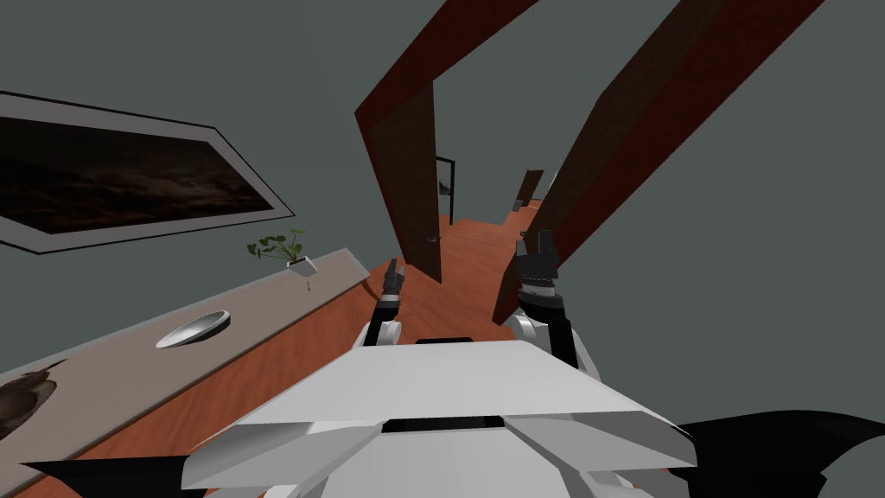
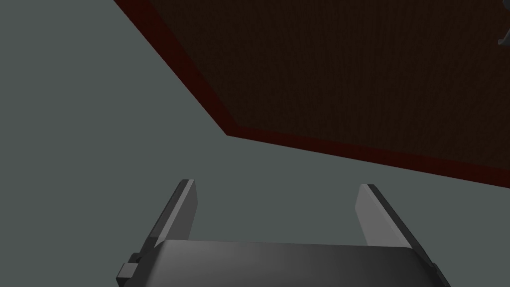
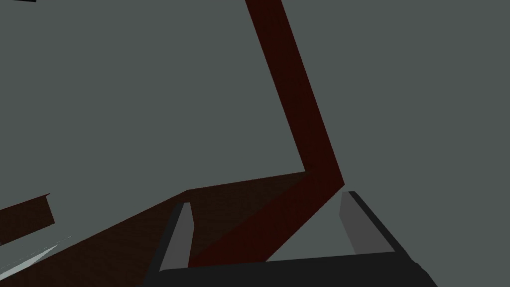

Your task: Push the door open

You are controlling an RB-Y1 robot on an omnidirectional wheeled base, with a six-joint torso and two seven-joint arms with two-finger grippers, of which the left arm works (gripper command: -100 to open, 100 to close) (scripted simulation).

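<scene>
Already the door (image 1: pixel 413 173) stood swung well open — the task judged nearly done, little pushing left. Left hand (image 1: pixel 393 272) hovered just beside the door's edge, right hand (image 1: pixel 534 242) farther from it; both open, empty.

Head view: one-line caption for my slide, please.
Open left gripper and right gripper held up before the dark brown door standing ajar, long beige counter with a white bowl to the left.

This is looking like a home hallway: a dark framed picture (image 1: pixel 112 177) is hanging on a grey wall (image 1: pixel 173 60) above a long sideboard (image 1: pixel 268 303) carrying a small potted plant (image 1: pixel 285 249) and a shallow bowl (image 1: pixel 194 329). Reddish wood floor (image 1: pixel 285 354) is running past an open brown door (image 1: pixel 413 173), perhaps into a corridor.
</scene>
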